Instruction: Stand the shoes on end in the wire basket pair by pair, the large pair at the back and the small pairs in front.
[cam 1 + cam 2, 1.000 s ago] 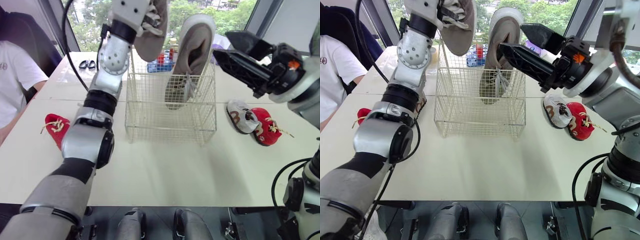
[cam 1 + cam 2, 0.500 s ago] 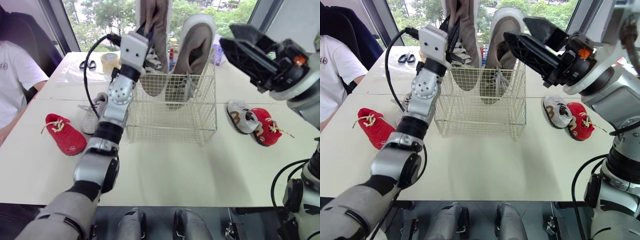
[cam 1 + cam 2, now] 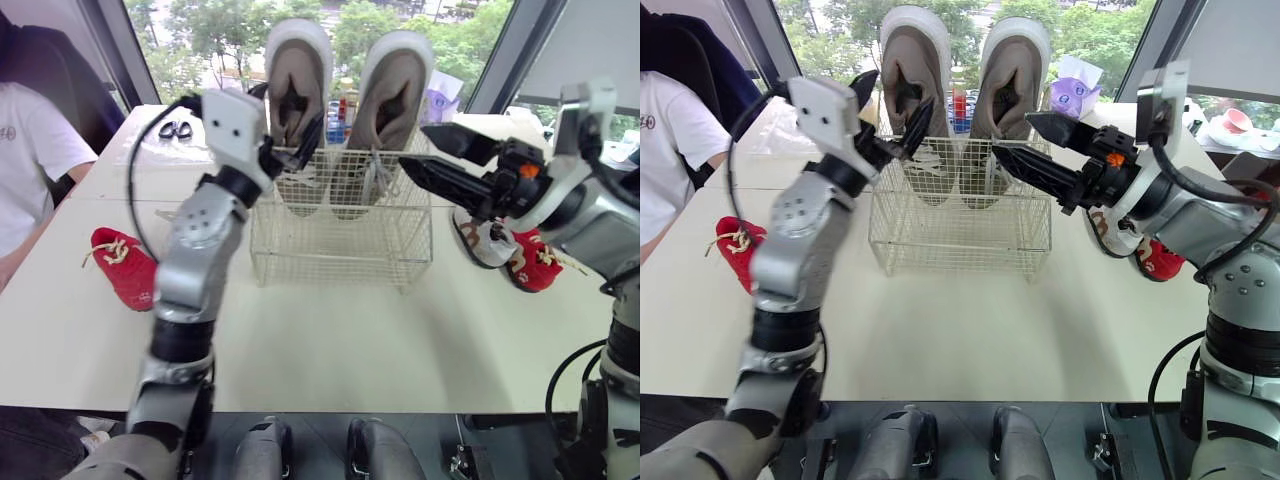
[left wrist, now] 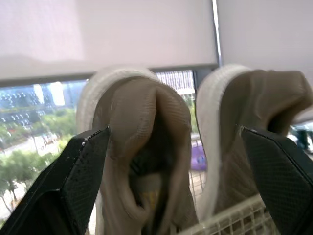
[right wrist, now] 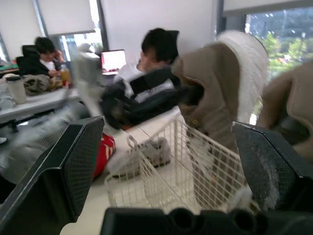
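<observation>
Person (image 3: 25, 150) in a white shirt sits at the far left edge of the table (image 3: 330, 330). On the left part of the table you see a red small shoe (image 3: 125, 268) lying on its sole. A grey small shoe (image 5: 142, 155) lies between it and the wire basket (image 3: 340, 240), just beside the basket.

Your left arm (image 3: 195, 250) rises steeply from the near edge. Its forearm is almost upright and its wrist is bent toward the basket. The left gripper (image 3: 900, 90) sits level with the basket's top rim at the left rear corner, with its fingers spread wide and holding nothing. One finger overlaps the left large shoe (image 3: 297, 85); you cannot tell whether it touches.

Both large shoes stand on end at the back of the basket, toes down, with heels above the rim and openings facing you. The right large shoe (image 3: 392, 95) stands just beside the left one.

Your right arm (image 3: 580, 205) reaches in from the right, roughly level. The right gripper (image 3: 412, 147) points at the basket's right side near the rim. Its fingers are apart, one above the other, and hold nothing. Below it, on the right part of the table, a second grey small shoe (image 3: 480, 235) and a second red small shoe (image 3: 535, 265) lie touching each other.
</observation>
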You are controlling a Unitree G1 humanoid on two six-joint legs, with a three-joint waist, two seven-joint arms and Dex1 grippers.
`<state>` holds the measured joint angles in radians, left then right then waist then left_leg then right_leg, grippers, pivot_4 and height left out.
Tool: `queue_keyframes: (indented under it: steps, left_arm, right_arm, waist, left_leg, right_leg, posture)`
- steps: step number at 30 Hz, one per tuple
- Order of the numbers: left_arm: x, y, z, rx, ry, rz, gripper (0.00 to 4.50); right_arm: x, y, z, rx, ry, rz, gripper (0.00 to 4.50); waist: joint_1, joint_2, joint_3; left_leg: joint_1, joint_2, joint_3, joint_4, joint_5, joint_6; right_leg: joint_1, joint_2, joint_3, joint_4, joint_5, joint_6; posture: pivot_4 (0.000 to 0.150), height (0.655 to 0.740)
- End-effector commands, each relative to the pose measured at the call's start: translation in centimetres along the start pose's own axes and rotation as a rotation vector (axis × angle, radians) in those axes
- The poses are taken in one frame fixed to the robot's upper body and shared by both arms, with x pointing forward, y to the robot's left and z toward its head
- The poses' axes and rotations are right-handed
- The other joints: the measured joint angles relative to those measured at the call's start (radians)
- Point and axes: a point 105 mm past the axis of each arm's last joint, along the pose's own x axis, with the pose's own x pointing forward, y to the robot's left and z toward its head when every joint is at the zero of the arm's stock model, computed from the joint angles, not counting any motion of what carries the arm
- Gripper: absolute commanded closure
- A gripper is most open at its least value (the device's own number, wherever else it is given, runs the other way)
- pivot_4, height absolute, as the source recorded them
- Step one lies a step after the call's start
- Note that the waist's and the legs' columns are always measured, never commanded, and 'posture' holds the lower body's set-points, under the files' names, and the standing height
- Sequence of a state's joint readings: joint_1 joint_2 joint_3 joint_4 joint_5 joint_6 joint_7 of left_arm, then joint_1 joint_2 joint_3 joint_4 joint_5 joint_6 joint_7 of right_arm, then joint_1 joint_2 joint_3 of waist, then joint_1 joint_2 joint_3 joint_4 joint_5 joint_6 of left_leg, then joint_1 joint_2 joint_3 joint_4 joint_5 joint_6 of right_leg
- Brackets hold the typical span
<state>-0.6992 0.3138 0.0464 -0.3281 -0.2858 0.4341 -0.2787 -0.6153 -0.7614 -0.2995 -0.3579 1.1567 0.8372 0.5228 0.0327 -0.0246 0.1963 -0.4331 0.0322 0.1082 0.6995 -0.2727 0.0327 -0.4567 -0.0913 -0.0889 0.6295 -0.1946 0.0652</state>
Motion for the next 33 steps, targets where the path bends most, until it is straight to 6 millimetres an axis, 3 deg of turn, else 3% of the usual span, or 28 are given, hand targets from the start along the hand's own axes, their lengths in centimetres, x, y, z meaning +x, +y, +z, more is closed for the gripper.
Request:
queue_keyframes:
  steps: [1,4,6,10,14,18,23,33]
  left_arm:
    - [-2.2,1.6,1.8,-0.098,0.055,-0.023,0.06]
    - [-4.6,2.4,2.2,-0.225,0.127,-0.104,0.06]
    - [-6.8,1.3,1.5,-0.258,0.220,-0.212,0.06]
    - [-10.1,-2.4,0.1,-0.326,0.352,-0.376,0.06]
    - [-12.1,-5.9,-1.1,-0.472,0.369,-0.375,0.06]
    - [-13.0,-7.2,-2.2,-0.521,0.391,-0.327,0.06]
    - [-13.1,-8.5,-2.5,-0.552,0.397,-0.339,0.06]
    - [-12.4,-7.8,-3.2,-0.464,0.385,-0.281,0.06]
  right_arm:
    - [-1.6,-2.7,1.0,-0.050,-0.080,-0.173,0.00]
    - [-5.2,-7.7,0.8,-0.137,-0.160,-0.514,0.00]
    - [-7.4,-9.5,-0.5,-0.174,-0.161,-0.688,0.00]
    - [-9.3,-10.2,-3.2,-0.197,-0.093,-0.809,0.00]
    - [-11.0,-10.8,-7.0,-0.249,0.043,-0.905,0.00]
    - [-11.5,-11.1,-9.8,-0.236,0.121,-0.906,0.00]
    - [-11.8,-12.9,-12.5,-0.231,0.220,-0.900,0.00]
    - [-12.8,-15.5,-14.1,-0.251,0.293,-0.949,0.00]
  waist:
    - [-0.003,0.000,0.000]
    - [-0.001,0.000,-0.001]
    - [0.001,0.001,-0.001]
    - [0.002,0.002,-0.001]
    - [0.002,0.004,-0.002]
    - [0.000,0.005,-0.002]
    - [0.002,0.008,-0.004]
    - [0.002,0.010,-0.004]
  left_leg:
    - [0.000,0.000,0.000,0.000,0.000,0.000]
    - [0.000,0.000,-0.001,0.000,0.001,-0.001]
    - [0.000,0.000,-0.001,0.000,0.001,-0.002]
    - [0.002,-0.001,0.000,0.000,0.005,-0.008]
    - [0.010,0.000,-0.001,-0.001,0.002,-0.005]
    - [0.014,0.000,-0.001,-0.001,0.000,-0.002]
    - [0.015,0.000,-0.001,-0.001,0.000,-0.002]
    - [0.015,0.000,-0.001,-0.001,0.000,-0.002]
  right_leg:
    - [0.000,0.000,0.000,0.000,0.000,0.000]
    - [0.001,0.001,0.000,0.000,0.000,0.000]
    - [0.001,0.000,0.000,0.000,0.000,0.000]
    - [0.002,0.000,0.001,0.000,-0.001,0.001]
    - [0.011,0.001,0.002,-0.002,-0.001,0.000]
    - [0.014,0.002,0.002,-0.003,-0.003,-0.004]
    - [0.015,0.002,0.002,-0.003,-0.004,-0.005]
    - [0.015,0.002,0.003,-0.004,-0.004,-0.005]
  posture:
    - [0.150,0.7400]
    - [0.150,0.7400]
    - [0.150,0.7400]
    - [0.150,0.7400]
    - [0.150,0.7400]
    - [0.150,0.7400]
    - [0.150,0.7400]
    - [0.150,0.7400]
